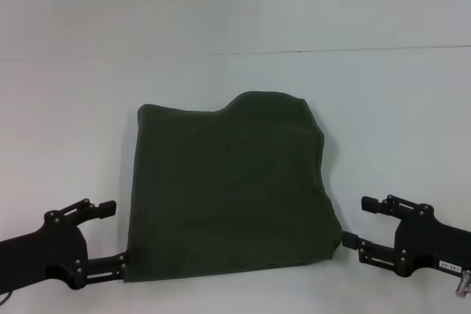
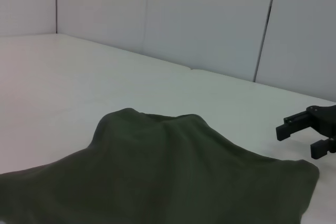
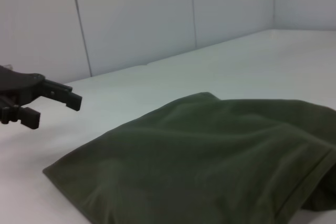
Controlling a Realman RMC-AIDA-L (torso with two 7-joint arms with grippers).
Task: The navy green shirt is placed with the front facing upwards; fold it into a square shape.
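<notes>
1. The shirt point(image 1: 232, 189) lies folded into a rough square on the white table point(image 1: 383, 108), in the middle of the head view, near the robot's side.
2. Its top edge is uneven: the far right part bulges higher than the far left part, with a small step between them.
3. Only plain dark olive cloth faces up. No lettering, label or print can be read on it in any view.
4. The left gripper point(image 1: 118, 234) sits low at the shirt's near left corner. Its fingers are spread apart; the nearer finger point(image 1: 110, 264) touches or almost touches the corner, and nothing is held between them.
5. The right gripper point(image 1: 360, 222) sits at the shirt's near right corner, fingers likewise spread and empty. Its nearer finger point(image 1: 352, 241) is just beside the cloth edge.
6. The left wrist view shows the shirt point(image 2: 157, 177) lying in soft folds, with the right gripper point(image 2: 302, 139) beyond its corner.
7. The right wrist view shows the shirt point(image 3: 210, 156) with a folded edge close to the camera, and the left gripper point(image 3: 50, 109) beyond it, apart from the cloth there.
8. Pale wall panels point(image 2: 210, 19) stand behind the table.
</notes>
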